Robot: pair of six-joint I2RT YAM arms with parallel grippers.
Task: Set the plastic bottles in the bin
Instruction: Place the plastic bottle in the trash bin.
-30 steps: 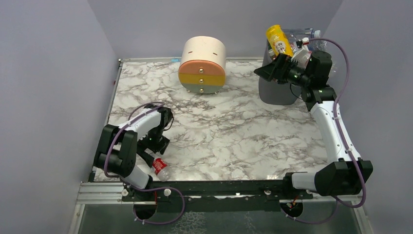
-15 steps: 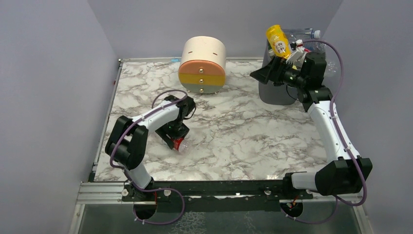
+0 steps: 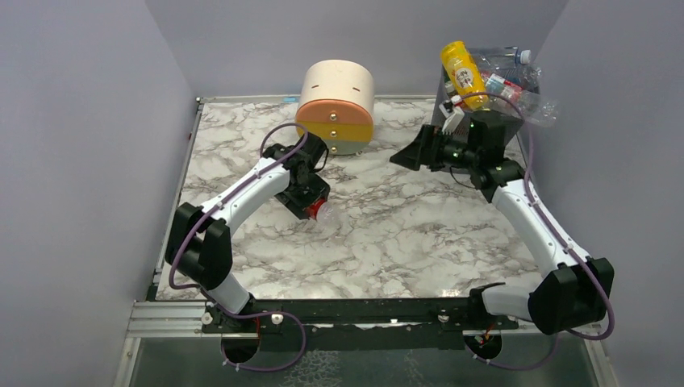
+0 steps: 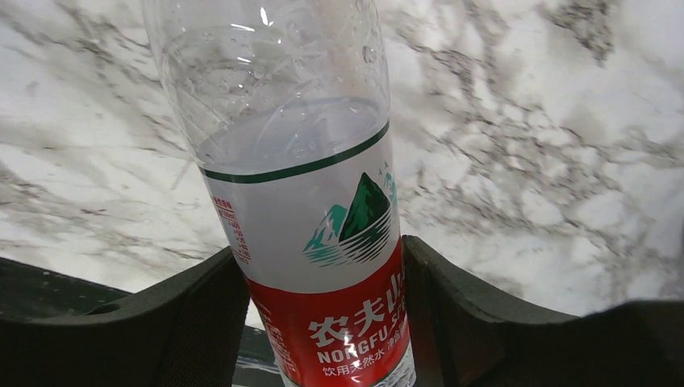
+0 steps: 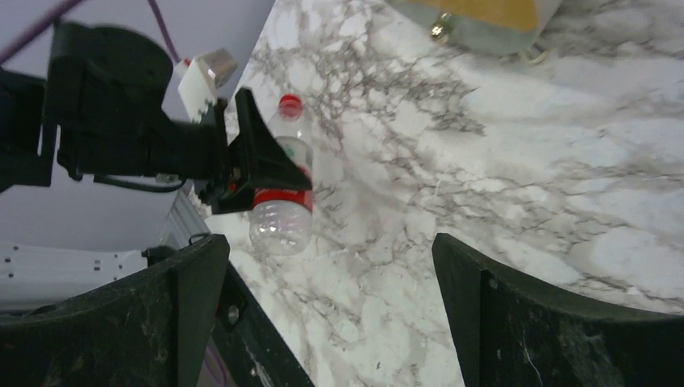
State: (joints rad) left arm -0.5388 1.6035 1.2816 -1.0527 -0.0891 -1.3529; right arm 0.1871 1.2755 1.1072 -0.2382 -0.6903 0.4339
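Left gripper (image 3: 310,199) holds one clear bottle (image 4: 306,201); the bin (image 3: 441,97) is off to its right and further out.

The jaws are clamped on the red label band. The bottle's long axis lies crosswise to the fingers, with the cap end jutting clear, and it appears lifted off the table (image 3: 387,234). The bin is already heaped above its rim with piled bottles (image 3: 516,89). The right gripper (image 3: 403,155) is nearer the bin, just in front of it, with its jaws wide apart and empty. Judgement: the carry goes rightward, and the release has to top the heap.
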